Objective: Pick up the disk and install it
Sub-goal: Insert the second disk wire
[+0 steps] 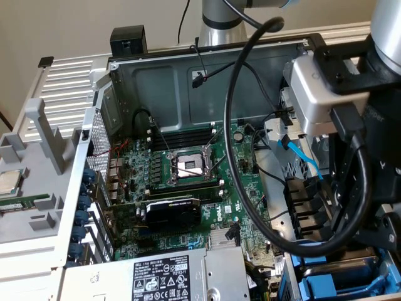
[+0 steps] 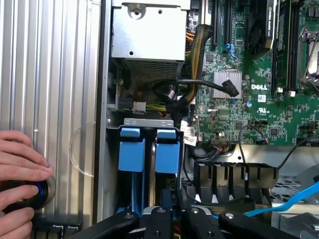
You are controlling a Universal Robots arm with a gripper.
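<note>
The disk (image 2: 167, 154) sits end-on in the drive bay of the open computer case, showing its blue plastic frame. My gripper (image 2: 174, 215) is right over that end, its black fingers (image 2: 159, 219) drawn close together on the frame. In the exterior view the disk's silver face (image 1: 354, 258) lies above blue frame parts at the case's lower corner on the exterior view's right. There the arm's wrist (image 1: 351, 125) stands over it and hides the fingers.
A second blue carrier (image 2: 132, 154) sits beside the disk. A person's hand (image 2: 20, 169) rests on a round black button (image 2: 41, 191) on the ribbed grey panel. The power-supply box (image 1: 156, 279), motherboard (image 1: 188, 169), a thick black cable loop (image 1: 241, 157) and a blue cable (image 2: 294, 199) crowd the case.
</note>
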